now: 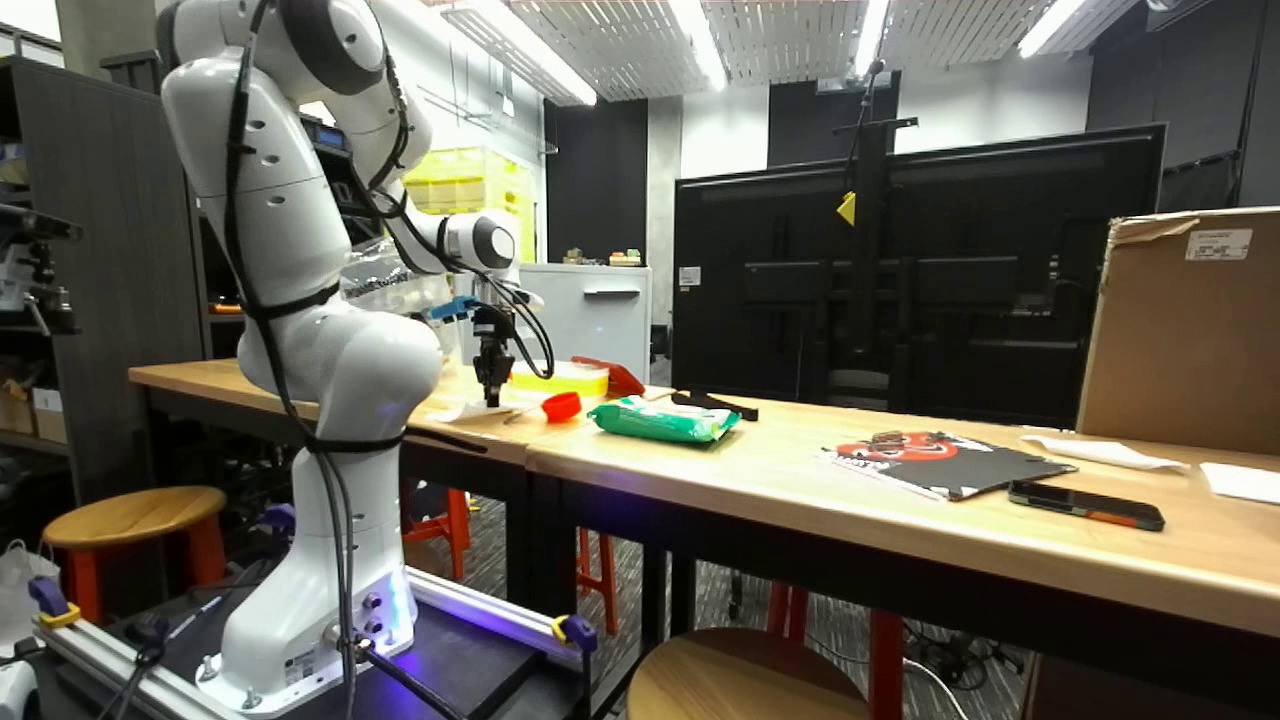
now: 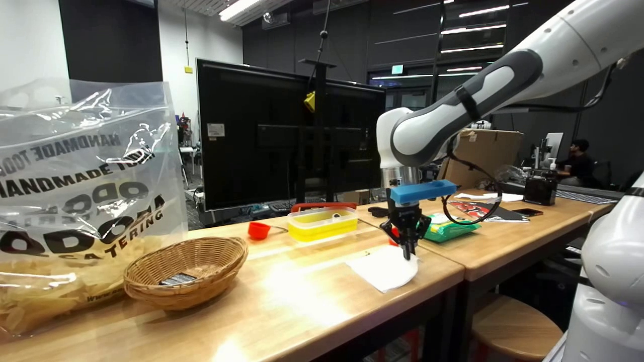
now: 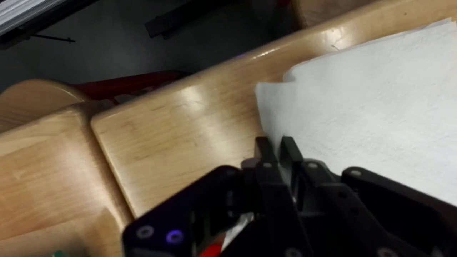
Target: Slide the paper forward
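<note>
The pincer (image 3: 276, 141) points down at one side of the white paper sheet (image 3: 378, 107), which lies on the worktop (image 3: 171, 142) and spreads from the pincer towards the wicker basket (image 2: 201, 294), itself well apart, and towards the worktop's edge nearest the arm's base (image 1: 300, 600). The jaws are narrow, with only a slit between them, and in the wrist view a strip of white shows in that slit. A crease in the sheet runs up to them, which hints at a pinch, but I cannot tell whether the sheet is clamped or merely lies beneath.

I judge the step in hand to be letting go of the sheet, with the slide itself done. "Forward" I read as away from the arm's base, towards the yellow tub (image 2: 322, 233) beyond the pincer. The next move calls for opening the jaws fully first, then a lift clear, leaving the sheet on the worktop. With contact at one side only, the sheet may well swivel or bunch at the crease if it catches as the pincer lifts. The red cup (image 1: 562, 406), near the pincer and towards the green packet (image 1: 665, 422), looks close enough to need care.
</note>
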Robot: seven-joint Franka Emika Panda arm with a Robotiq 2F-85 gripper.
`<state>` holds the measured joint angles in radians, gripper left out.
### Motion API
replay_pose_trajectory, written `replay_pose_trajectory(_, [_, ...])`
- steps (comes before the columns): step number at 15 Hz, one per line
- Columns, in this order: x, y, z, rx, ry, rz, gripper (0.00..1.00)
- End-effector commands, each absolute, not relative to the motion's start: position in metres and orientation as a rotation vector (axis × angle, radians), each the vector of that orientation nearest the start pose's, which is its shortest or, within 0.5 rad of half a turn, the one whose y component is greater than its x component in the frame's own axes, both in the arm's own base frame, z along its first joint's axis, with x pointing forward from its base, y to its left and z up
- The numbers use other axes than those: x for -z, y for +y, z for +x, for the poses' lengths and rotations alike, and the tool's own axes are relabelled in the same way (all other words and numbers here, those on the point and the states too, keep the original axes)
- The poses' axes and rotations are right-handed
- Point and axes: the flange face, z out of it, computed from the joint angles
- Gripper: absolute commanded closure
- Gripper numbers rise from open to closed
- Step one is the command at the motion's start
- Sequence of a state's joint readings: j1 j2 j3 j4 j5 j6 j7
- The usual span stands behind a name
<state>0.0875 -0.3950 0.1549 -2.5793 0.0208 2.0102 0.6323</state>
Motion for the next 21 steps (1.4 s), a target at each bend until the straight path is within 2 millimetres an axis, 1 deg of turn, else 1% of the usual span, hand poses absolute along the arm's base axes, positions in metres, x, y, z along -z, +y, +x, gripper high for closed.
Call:
replay_pose_trajectory(1, [-0.394,0.074,0.348,-0.195,0.612,-3.193,0.57])
replay_pose_trajectory(5, [-0.401,0.068,0.338,-0.18,0.569,-3.195,0.3])
replay_pose_trajectory(9, [-0.408,0.069,0.338,-0.158,0.532,-3.203,0.03])
replay_pose_trajectory(10, [-0.411,0.072,0.339,-0.145,0.511,-3.205,0.0])
replay_pose_trajectory(12, [-0.419,0.076,0.341,-0.106,0.482,-3.211,0.0])
replay_pose_trajectory(16, [-0.442,0.092,0.341,0.012,0.413,-3.231,0.0])
replay_pose_trajectory(17, [-0.428,0.087,0.346,-0.056,0.464,-3.211,0.0])
replay_pose_trajectory(18, [-0.431,0.089,0.346,-0.043,0.457,-3.212,0.0])
replay_pose_trajectory(21, [-0.428,0.088,0.345,-0.054,0.461,-3.214,0.0])
